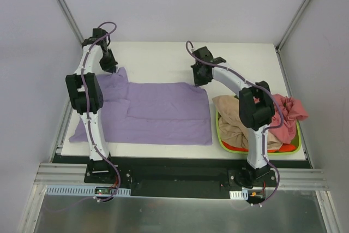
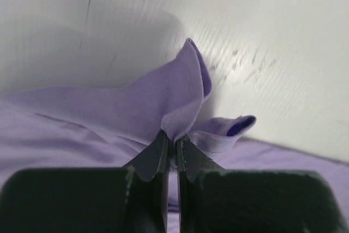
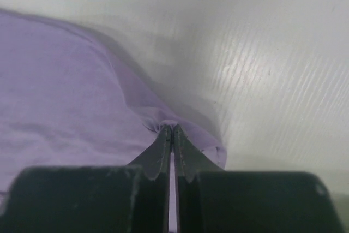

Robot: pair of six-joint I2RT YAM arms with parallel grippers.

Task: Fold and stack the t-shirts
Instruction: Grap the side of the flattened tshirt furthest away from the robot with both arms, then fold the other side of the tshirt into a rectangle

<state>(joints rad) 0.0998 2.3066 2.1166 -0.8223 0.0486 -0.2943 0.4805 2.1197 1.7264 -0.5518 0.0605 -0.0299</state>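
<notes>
— Purple shirt [image 1: 163,114] lies flat on the table [image 1: 245,58]; my left gripper [image 2: 173,135] pinches its far left edge.
— And the right?
— My right gripper [image 3: 172,130] is clamped on the far right corner, so I can fold that edge toward me.

- Top external: high, behind arm bases [image 1: 101,170] at 6 o'clock, faces down and forward, far off; whole table [image 1: 163,53] fits.
- Left wrist: low, very near, looks along left gripper [image 2: 173,135] at 6 o'clock; lavender t-shirt [image 2: 109,113] from 9 to 6, bare table 12 to 3.
- Right wrist: same setup, right gripper [image 3: 171,128] at 6; shirt at 9, table at 3.
- Shared: shirt's far edge; in top view left patch at 10 o'clock, right at 1.
</notes>
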